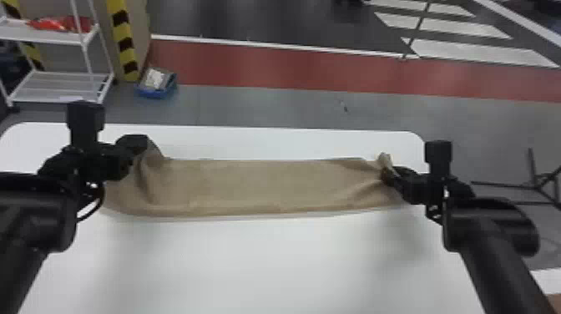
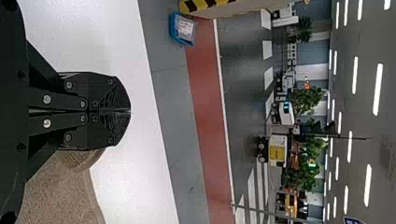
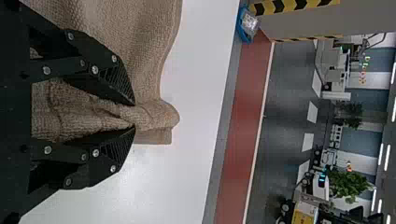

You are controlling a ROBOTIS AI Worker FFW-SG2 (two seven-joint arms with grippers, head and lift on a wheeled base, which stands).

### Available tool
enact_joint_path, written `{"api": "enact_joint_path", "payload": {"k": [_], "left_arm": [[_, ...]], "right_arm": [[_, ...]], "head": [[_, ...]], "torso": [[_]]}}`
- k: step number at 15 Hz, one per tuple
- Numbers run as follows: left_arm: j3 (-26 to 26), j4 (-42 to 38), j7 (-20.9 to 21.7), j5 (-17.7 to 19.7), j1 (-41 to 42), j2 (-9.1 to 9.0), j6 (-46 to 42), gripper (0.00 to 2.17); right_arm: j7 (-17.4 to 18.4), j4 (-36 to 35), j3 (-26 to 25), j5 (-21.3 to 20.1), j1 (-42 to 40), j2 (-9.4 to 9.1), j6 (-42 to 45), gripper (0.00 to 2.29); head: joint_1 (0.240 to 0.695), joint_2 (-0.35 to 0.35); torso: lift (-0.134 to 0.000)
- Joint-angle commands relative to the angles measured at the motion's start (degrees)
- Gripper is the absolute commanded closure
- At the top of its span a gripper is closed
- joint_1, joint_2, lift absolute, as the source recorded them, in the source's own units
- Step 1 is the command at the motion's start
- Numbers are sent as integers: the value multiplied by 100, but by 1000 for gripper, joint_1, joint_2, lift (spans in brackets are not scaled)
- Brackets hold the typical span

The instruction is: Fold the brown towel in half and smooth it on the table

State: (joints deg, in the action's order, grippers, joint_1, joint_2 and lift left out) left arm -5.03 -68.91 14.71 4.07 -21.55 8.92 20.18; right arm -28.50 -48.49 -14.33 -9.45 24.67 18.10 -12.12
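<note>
The brown towel (image 1: 259, 183) lies as a wide strip across the white table, its left end raised and creased, its right end bunched. At its left end is my left gripper (image 1: 140, 144); in the left wrist view the left gripper (image 2: 130, 111) has its fingers together, with the towel (image 2: 65, 196) beside and beneath them. At the right end is my right gripper (image 1: 388, 173). In the right wrist view the right gripper (image 3: 134, 116) pinches a gathered fold of the towel (image 3: 149, 56) between its fingertips, a small tuft sticking out past them.
The white table (image 1: 267, 259) extends in front of the towel, with a narrow strip behind it. Beyond the table stand a white shelf rack (image 1: 58, 79) at the left and a blue bin (image 1: 156, 83) on the floor. A black stand (image 1: 536, 183) is at the right.
</note>
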Motion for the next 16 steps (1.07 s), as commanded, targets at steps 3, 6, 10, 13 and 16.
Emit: {"api": "enact_joint_path", "payload": {"k": [3,6,10,13,16], "left_arm": [[54,-8,-3,-3,36,31,18,1389],[151,-96,-12,6,186,31,53,1389],[160,-114,-12,6,203,40,53,1389],[160,-123,-3,-3,212,40,53,1389],[169,-211,-3,-3,282,49,70,1389]], "right_arm": [[-104,-1980,-141,550,-1131,-105,-1280,1190],[-104,-3421,-255,550,-1817,-342,-2053,1187],[46,-4010,-273,400,-2177,-386,-2282,225],[55,-3896,-343,427,-1940,-386,-2176,205],[55,-3158,-299,471,-1360,-386,-1965,208]], "head": [[695,-190],[695,-180],[695,-164],[695,-167],[695,-169]], "torso": [[-120],[-120],[-120],[-120],[-120]]}}
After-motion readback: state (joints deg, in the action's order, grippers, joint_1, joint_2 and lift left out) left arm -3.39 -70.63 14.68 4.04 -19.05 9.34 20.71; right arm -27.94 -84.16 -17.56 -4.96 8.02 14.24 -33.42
